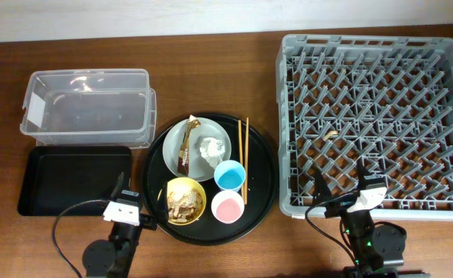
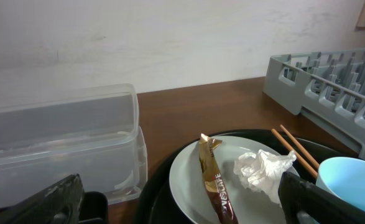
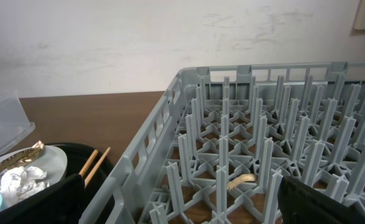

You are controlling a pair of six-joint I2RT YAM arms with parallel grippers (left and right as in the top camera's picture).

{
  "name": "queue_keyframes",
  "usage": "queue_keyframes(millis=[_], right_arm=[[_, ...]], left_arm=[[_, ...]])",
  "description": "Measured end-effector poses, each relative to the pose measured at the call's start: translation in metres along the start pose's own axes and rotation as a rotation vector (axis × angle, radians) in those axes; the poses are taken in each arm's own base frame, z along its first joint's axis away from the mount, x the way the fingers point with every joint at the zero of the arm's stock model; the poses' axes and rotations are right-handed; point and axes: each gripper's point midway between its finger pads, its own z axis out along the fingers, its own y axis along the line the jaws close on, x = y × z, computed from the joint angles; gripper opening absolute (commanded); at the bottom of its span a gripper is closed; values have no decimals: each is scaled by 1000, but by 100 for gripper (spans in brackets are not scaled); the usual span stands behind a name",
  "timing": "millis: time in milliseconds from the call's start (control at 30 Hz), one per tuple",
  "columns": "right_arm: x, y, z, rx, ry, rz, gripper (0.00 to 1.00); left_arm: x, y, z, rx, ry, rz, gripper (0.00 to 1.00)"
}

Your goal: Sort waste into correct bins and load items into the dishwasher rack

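Left end effector is hovering spread apart, empty, facing the plate at frame centre, likely staged for waste; wrapper and tissue are lying on it; right end effector is hovering apart at the rack's lower edge.

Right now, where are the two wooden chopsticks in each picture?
Overhead: the chopsticks lie on the round black tray, right of the plate.
Left wrist: chopsticks right of centre, beside the white tissue.
Right wrist: chopsticks at lower left.
Shared landmark: the grey dishwasher rack, always to their right.
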Motion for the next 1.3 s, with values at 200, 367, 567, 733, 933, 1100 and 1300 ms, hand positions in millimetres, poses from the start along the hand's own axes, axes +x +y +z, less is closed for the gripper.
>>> queue_keyframes(millis=[200,367,567,733,933,1100,1300], right_arm=[[0,0,0,0,0,0,99],[0,0,0,0,0,0,98],[0,0,0,0,0,0,99],[0,0,0,0,0,0,99],[0,3,0,-20,-1,-1,99],[0,21,-2,-122,13,0,99],[-44,43,-32,-194,81,14,99]], left_arm=[[0,0,0,0,0,0,99],[0,0,0,0,0,0,99],[0,-1,0,5,0,0,99],[0,-6,0,36,-2,0,99],[-6,-15,-1,86,-27,5,99],[-39,-28,-5,164,-162,42,99],[-78,-44,-22,255,-185,29,99]])
